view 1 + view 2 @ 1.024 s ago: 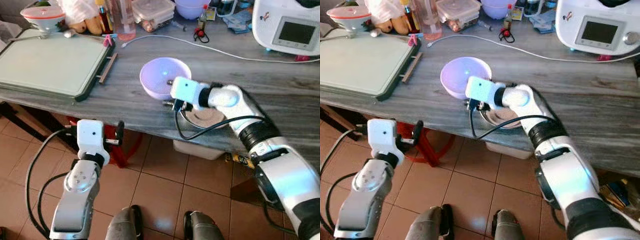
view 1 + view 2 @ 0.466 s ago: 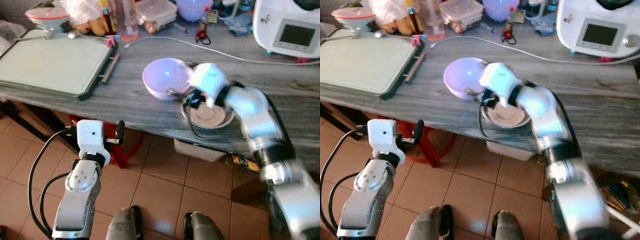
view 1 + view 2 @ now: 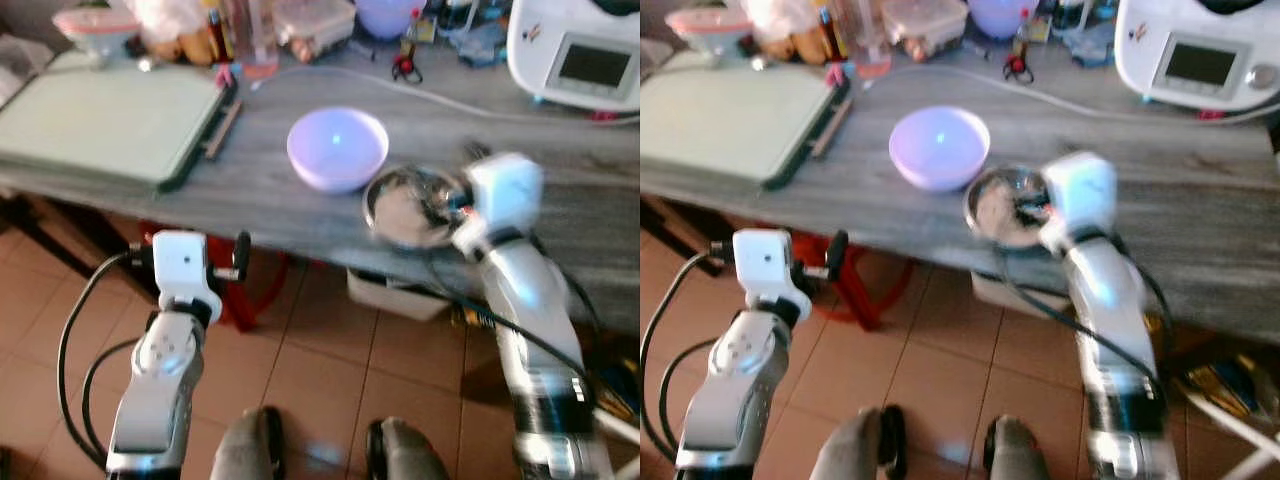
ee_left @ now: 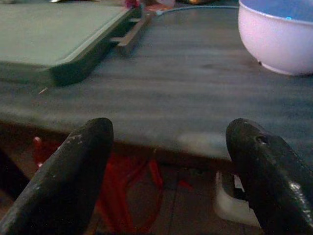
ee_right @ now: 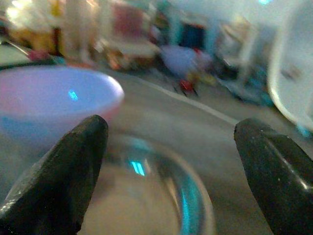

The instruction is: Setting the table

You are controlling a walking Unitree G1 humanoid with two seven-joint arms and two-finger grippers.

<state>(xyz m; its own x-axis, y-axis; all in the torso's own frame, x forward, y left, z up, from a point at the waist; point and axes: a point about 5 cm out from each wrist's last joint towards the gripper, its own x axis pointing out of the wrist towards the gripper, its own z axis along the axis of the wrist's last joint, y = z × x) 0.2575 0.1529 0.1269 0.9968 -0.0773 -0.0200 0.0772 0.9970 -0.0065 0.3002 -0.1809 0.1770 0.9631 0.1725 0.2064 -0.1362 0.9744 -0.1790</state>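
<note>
A lavender bowl (image 3: 337, 148) stands upright near the middle of the grey wooden table (image 3: 250, 190). Just to its right, near the front edge, sits a shiny steel bowl (image 3: 408, 205), also seen close in the right wrist view (image 5: 146, 205). My right gripper (image 5: 171, 126) is open and holds nothing. It hangs low over the steel bowl's right side, its white wrist block (image 3: 505, 188) above the table. My left gripper (image 4: 169, 128) is open and empty, held below and in front of the table edge, pointing forward, with the lavender bowl (image 4: 279, 39) off to the right.
A green board (image 3: 100, 115) lies at the table's left. A white appliance with a screen (image 3: 585, 50) stands back right, with a white cable (image 3: 450, 100) running across. Jars and containers crowd the back edge. A red stool (image 3: 255, 290) and a white box (image 3: 400, 298) sit under the table.
My right arm has swung away from the lavender bowl to the right, uncovering the steel bowl. The left arm has held still. The view has shifted slightly.
</note>
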